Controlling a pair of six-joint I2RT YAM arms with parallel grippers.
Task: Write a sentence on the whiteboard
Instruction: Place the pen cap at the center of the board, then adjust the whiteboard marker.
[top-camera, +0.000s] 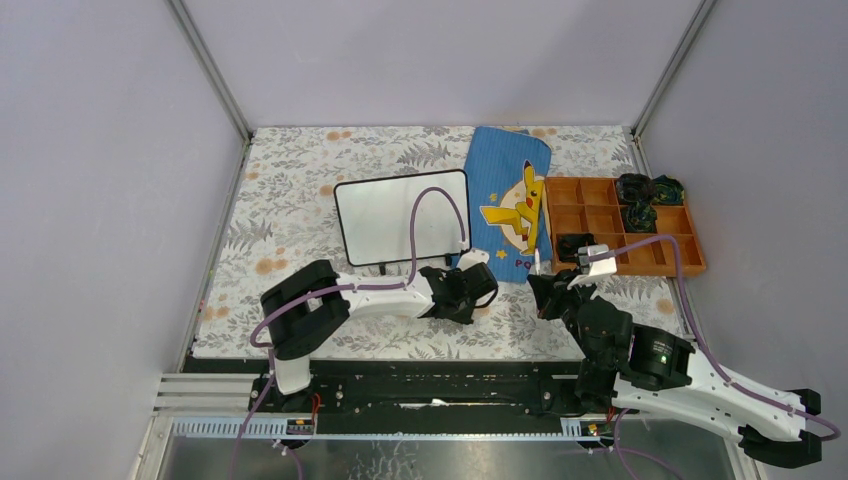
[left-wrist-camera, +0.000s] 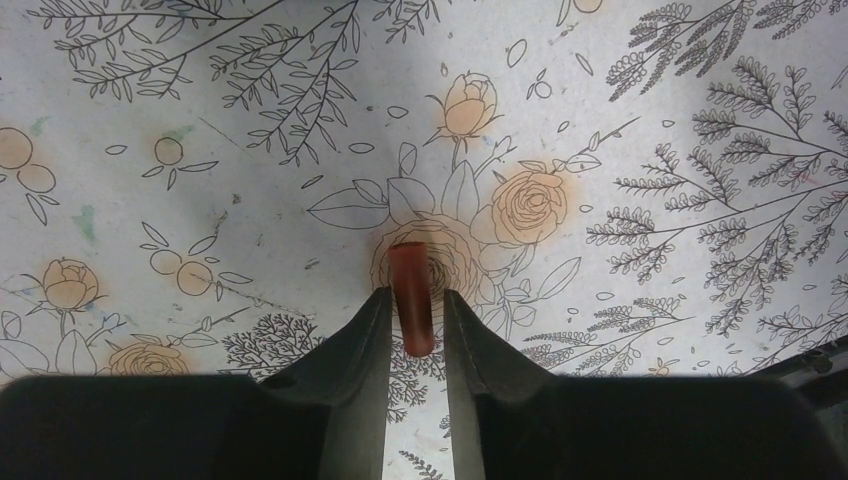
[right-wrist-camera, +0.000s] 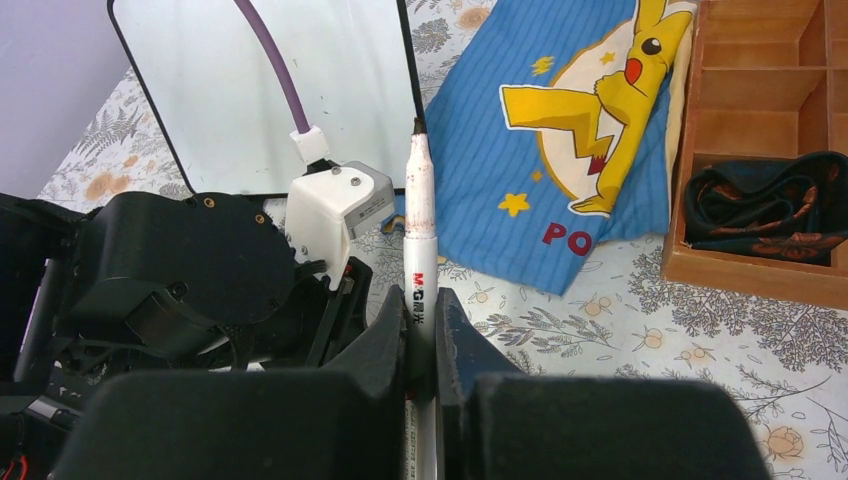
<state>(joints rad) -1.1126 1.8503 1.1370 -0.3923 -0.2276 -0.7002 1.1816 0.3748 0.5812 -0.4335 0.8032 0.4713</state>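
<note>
**Marker clamped on the right, cap between the left jaws, board just beyond**

The right gripper is closed on a white marker. The marker is gripped around its barrel, and its bare dark tip is pointed away from the wrist, toward the near right corner of the whiteboard.

The left gripper is lowered over the floral tablecloth. Its jaws are parted a little around a reddish-brown cap. A thin gap seems to be visible along one side of the cap. From the wrist view it cannot be told whether the cap is lightly pinched or merely lies between the jaws.

The whiteboard is laid on the tablecloth near the middle of the table, just beyond the left gripper. Its two black feet are seen along its near edge. A purple cable from the left arm is arched over the board's right half. The board's right edge is set just beside a blue Pikachu pouch, whose near end is close to the tip of the marker.

A wooden compartment tray is placed against the pouch's right side. Dark bundled items are held in its far right compartments. What they are cannot be made out.
</note>
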